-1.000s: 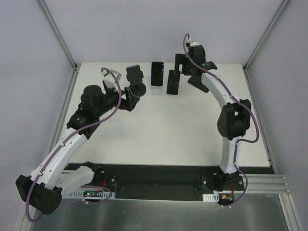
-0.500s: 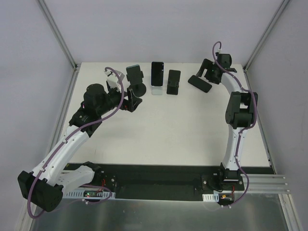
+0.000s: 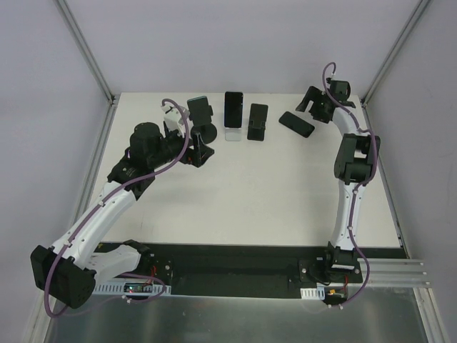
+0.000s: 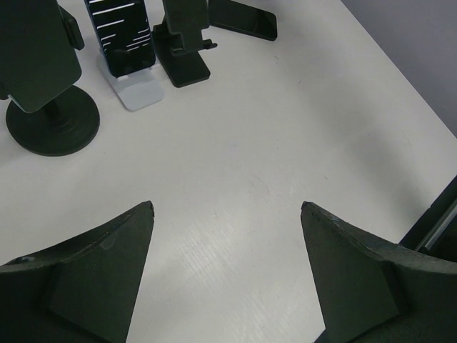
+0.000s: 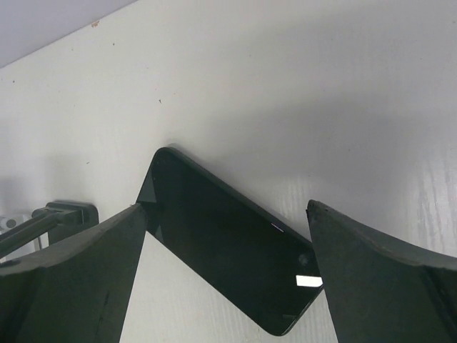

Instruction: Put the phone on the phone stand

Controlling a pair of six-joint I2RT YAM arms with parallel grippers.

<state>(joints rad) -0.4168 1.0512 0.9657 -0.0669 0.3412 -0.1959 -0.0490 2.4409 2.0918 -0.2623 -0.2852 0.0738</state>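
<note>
A black phone [image 3: 296, 123] lies flat, screen up, at the back right of the white table [image 3: 271, 193]. My right gripper [image 3: 312, 102] hovers just behind it, open; in the right wrist view the phone [image 5: 228, 250] lies below and between the spread fingers of that gripper [image 5: 227, 207], untouched. An empty black phone stand [image 3: 257, 122] stands to the phone's left, also seen as the black stand [image 4: 182, 46] in the left wrist view. My left gripper [image 3: 203, 152] is open over bare table beside a round-based stand [image 3: 202, 121]; nothing is between the fingers of this gripper [image 4: 227, 207].
A second phone [image 3: 233, 108] leans upright on a white stand [image 4: 139, 93] between the round-based stand [image 4: 51, 123] and the black one. The flat phone [image 4: 243, 18] shows at the top of the left wrist view. Walls enclose the table's back and sides.
The right arm swung from above the stands to the back right corner and now sits over the flat phone. The left gripper crept slightly toward the round-based stand.
</note>
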